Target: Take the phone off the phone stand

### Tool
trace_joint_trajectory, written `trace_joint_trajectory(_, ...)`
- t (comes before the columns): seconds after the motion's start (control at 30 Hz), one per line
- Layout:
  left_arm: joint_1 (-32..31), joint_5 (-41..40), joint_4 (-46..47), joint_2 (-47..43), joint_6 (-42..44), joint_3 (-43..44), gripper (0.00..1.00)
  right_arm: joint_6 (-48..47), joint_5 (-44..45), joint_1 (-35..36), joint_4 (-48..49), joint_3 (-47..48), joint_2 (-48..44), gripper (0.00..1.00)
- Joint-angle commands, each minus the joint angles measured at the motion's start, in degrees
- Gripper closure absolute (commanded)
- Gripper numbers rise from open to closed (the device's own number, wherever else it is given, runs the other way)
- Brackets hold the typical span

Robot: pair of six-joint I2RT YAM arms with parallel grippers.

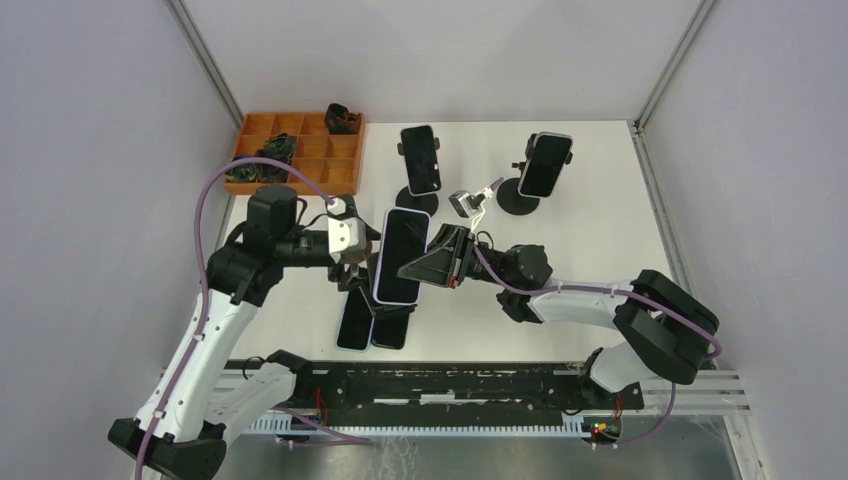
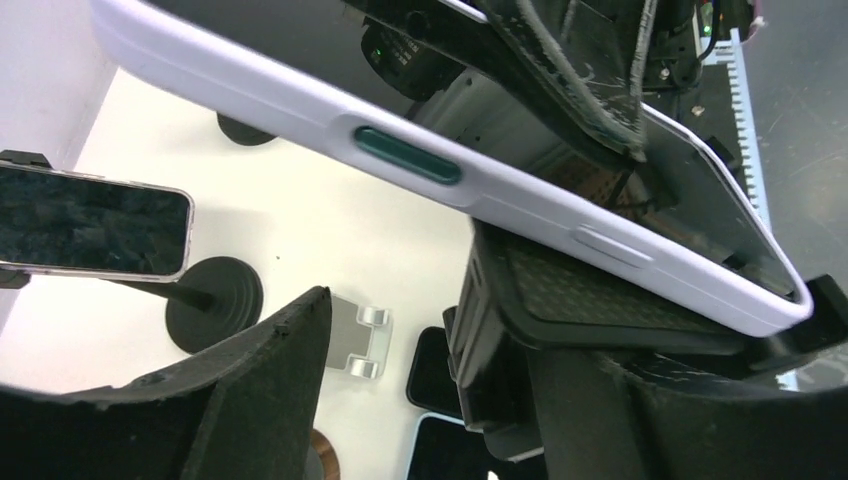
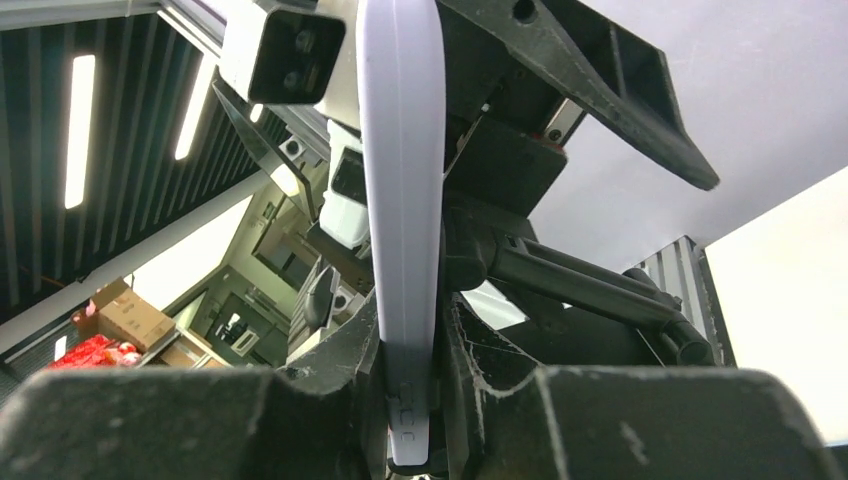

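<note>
Two grippers flanked the phone point(image 1: 400, 255) in the top view: the left gripper point(image 1: 360, 262) on its left edge and the right gripper point(image 1: 418, 268) on its right. The phone, in a pale lilac case, faced up with a dark screen over the middle of the white counter point(image 1: 600, 220). Two flat phones point(image 1: 372, 322) lay on the counter just near of it. Two more phones on stands point(image 1: 420, 160) stood farther back, with an orange tray point(image 1: 295, 150) at the far left corner. In the left wrist view the phone crossed the frame at a slant, its long edge and side buttons showing. It rested against the black cradle of the phone stand point(image 2: 600, 290), whose end clip met the case's corner at the right. The left gripper stood spread around that cradle, with a clear gap beside one of its fingers point(image 2: 260, 400). In the right wrist view the phone appeared edge-on and upright, and the right gripper was pinching its lower end between both fingers point(image 3: 330, 375).
</note>
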Motion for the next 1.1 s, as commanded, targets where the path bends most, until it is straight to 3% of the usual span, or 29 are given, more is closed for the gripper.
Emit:
trace_joint_trajectory(0.0, -0.3, 3.4, 4.5, 0.9, -6.8, 0.6, 0.28, -2.3, 1.3, 1.6, 28.5, 3.7, -2.3, 1.00)
trace_joint_trajectory(0.17, -0.3, 4.6, 4.5, 0.7, -7.4, -0.4, 0.45, -5.8, 2.2, 2.7, 29.0, 2.9, -4.0, 1.00)
trace_joint_trajectory(0.33, -0.3, 6.3, 4.5, 0.3, -7.6, -1.7, 0.71, -10.4, 1.6, 4.2, 23.8, 3.2, -6.1, 1.00)
trace_joint_trajectory(0.57, -0.3, 6.6, 4.5, 0.6, -5.2, 0.7, 0.97, -9.3, 2.1, 4.5, 22.3, 2.8, -4.9, 1.00)
trace_joint_trajectory(0.77, -0.3, 5.2, 0.5, 0.5, 4.1, 2.6, 0.98, -9.7, 2.2, 4.3, 17.8, 2.2, -5.4, 0.75)
trace_joint_trajectory(1.07, -0.3, 3.5, -3.6, 0.2, 11.8, 4.3, 0.98, -12.0, 4.3, 2.8, 9.5, -0.5, -9.1, 0.68)
